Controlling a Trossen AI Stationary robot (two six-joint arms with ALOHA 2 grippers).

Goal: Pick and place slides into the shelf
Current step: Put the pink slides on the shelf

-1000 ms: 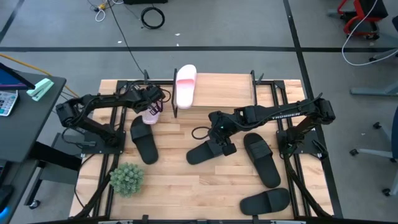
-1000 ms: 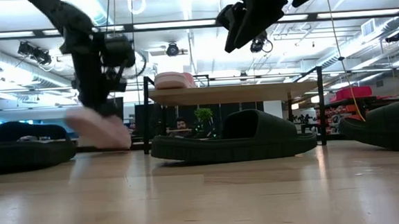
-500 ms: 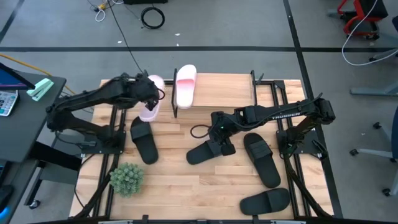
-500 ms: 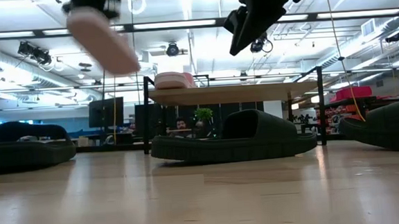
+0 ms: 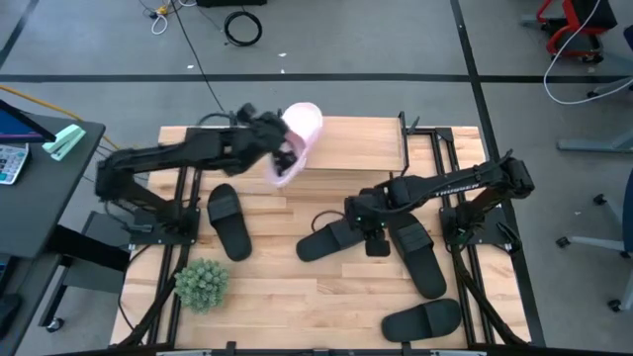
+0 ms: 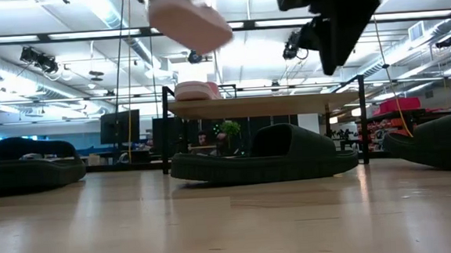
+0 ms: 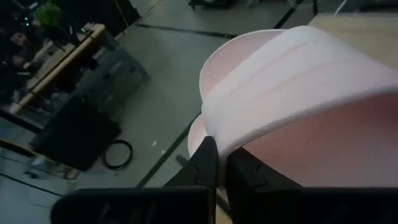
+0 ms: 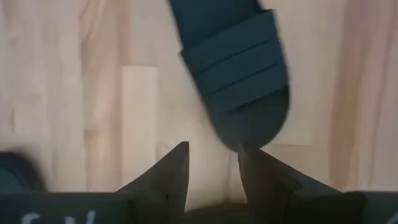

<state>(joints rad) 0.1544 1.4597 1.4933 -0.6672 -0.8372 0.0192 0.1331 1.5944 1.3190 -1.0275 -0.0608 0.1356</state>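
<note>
My left gripper [image 5: 269, 140] is shut on a pale pink slide [image 5: 300, 141], which it holds in the air over the shelf's left end [image 5: 346, 143]. In the low view this slide [image 6: 190, 19] hangs high above the second pink slide [image 6: 196, 90], which lies flat on the shelf's top plank [image 6: 263, 104]. My right gripper [image 5: 377, 237] is open and well above the gap between two black slides [image 5: 331, 240] [image 5: 415, 255]. In its wrist view the fingers [image 8: 214, 165] stand just short of a black slide's end [image 8: 239, 81]. My left gripper pinches the pink slide's wide strap at its edge [image 7: 219, 144] between its two fingers [image 7: 207, 163]. The slide is lifted clear and tilted above the shelf; my arm reaches it from the table's left.
Two more black slides lie on the table, one left of centre [image 5: 227, 220] and one near the near right corner [image 5: 423, 318]. A small green plant [image 5: 202, 284] stands near the near left corner. The shelf's right part [image 5: 396, 138] is bare plank.
My left gripper has lifted the pink slide from the table beside the shelf's left end, then carried it up and to the right until it hangs over the shelf. My right gripper has moved toward the table's right and near edge, toward the black slide there.
</note>
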